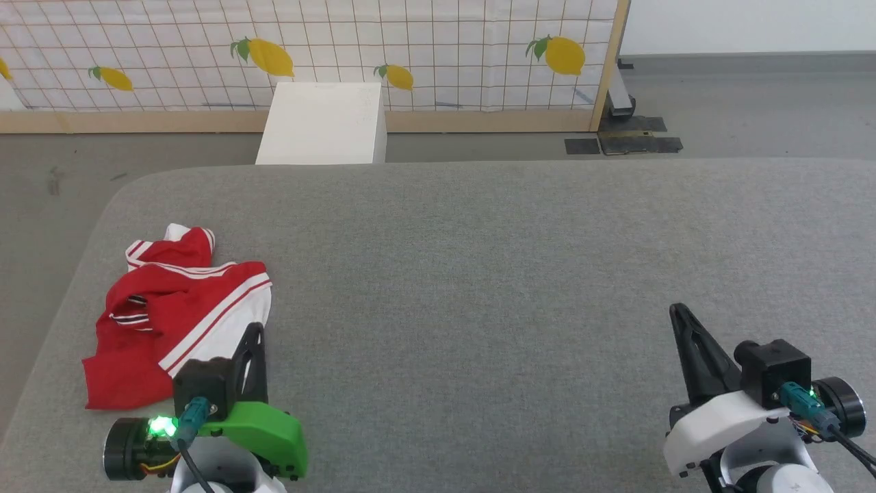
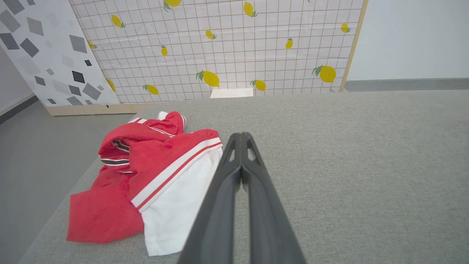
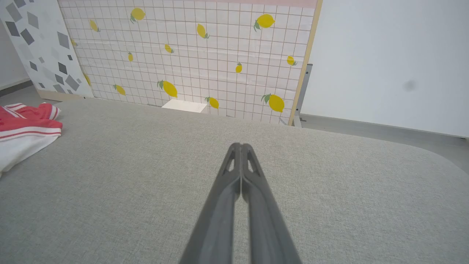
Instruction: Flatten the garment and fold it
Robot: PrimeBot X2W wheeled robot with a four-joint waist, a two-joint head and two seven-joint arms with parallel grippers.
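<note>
- The desk (image 1: 520, 274) is a broad slab covered in grey woven cloth, with a rounded far-left corner.
- The garment (image 1: 171, 308) lies crumpled by the desk's left edge (red folds, striped trim, one white sleeve turned up).
- The left gripper (image 1: 256, 332) is closed and empty, just beside the white sleeve; it is held above the desk, clear of the cloth.
- The right gripper (image 1: 677, 309) is also closed on nothing, over bare cloth near the desk's right edge, well apart from the garment.
- Beyond the far edge, a white box (image 1: 321, 123) stands on the grey floor (image 1: 41, 178) against a wood-framed lemon-print panel (image 1: 410, 48).
- A panel with grey shapes (image 2: 47, 55) leans to its left, and a plain white wall (image 3: 384, 55) is to its right.
</note>
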